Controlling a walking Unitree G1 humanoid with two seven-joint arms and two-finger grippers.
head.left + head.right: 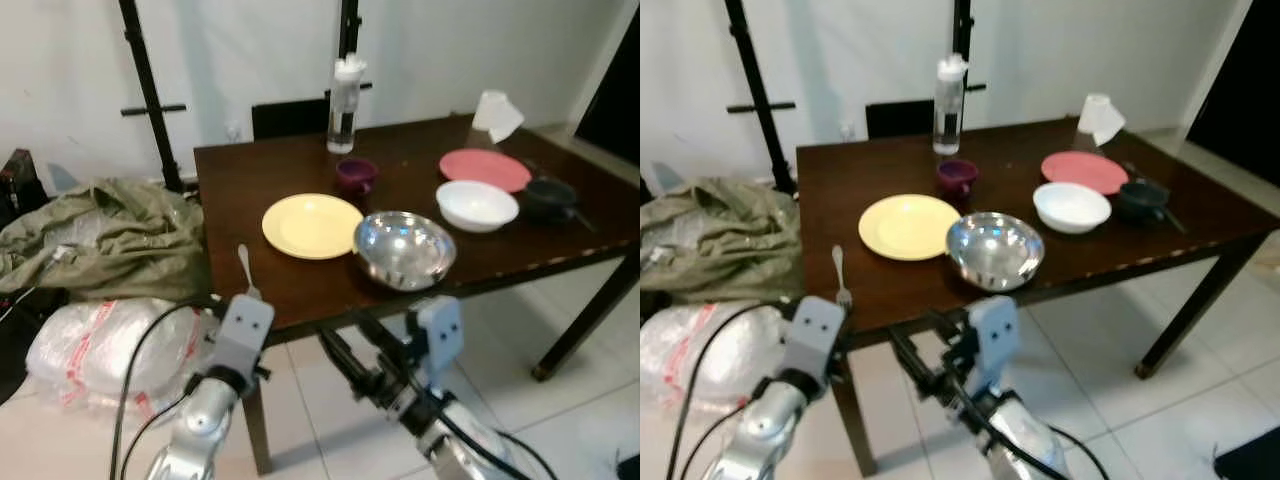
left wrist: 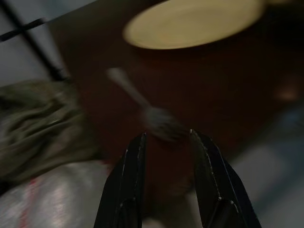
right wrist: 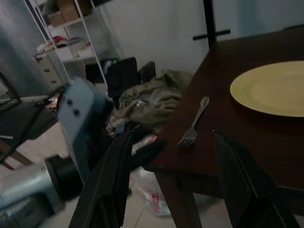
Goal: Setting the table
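A silver fork lies near the front left edge of the dark wooden table, left of a yellow plate. A steel bowl sits right of the plate, with a purple cup behind them. In the left wrist view my left gripper is open, and the blurred fork lies just ahead of its fingers. My right gripper is open wide below the table's front edge, facing the fork and plate.
A white bowl, a red plate, a black cup, a water bottle and a paper towel stand further right and back. An olive cloth heap and a plastic bag lie on the floor to the left.
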